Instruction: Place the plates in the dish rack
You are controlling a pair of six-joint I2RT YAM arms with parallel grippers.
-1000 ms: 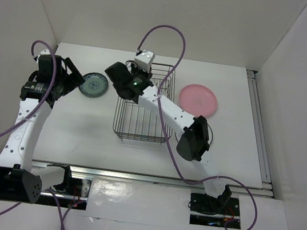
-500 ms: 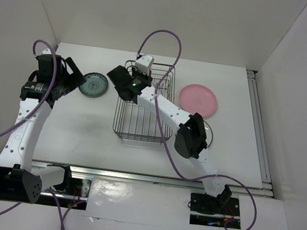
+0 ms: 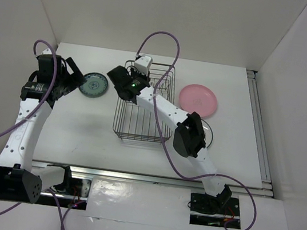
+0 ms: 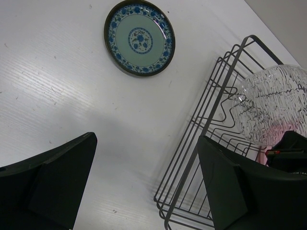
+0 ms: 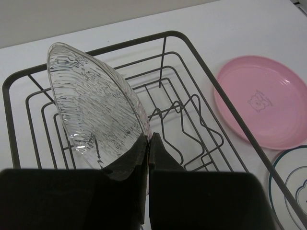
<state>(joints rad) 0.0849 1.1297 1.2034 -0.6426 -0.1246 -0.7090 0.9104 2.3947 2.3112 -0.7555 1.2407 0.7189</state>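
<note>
White tabletop (image 3: 81, 133), plain walls. Black wire dish rack (image 5: 163, 36) has the clear, ribbed glass plate (image 5: 96, 110) on edge and tilted over its far end. The right pincer (image 5: 148, 143) is clamped tight on its rim; contact with the wires is unclear. Since a second ago the right arm has lowered slightly and the left arm is unchanged. Smooth round pink plate (image 5: 266, 108) lies flat right of that pincer, black-ringed white plate (image 5: 292, 187) nearer right. Left pincer (image 4: 146, 143) gapes wide, empty, with the patterned teal plate (image 4: 139, 37) ahead of it.
</note>
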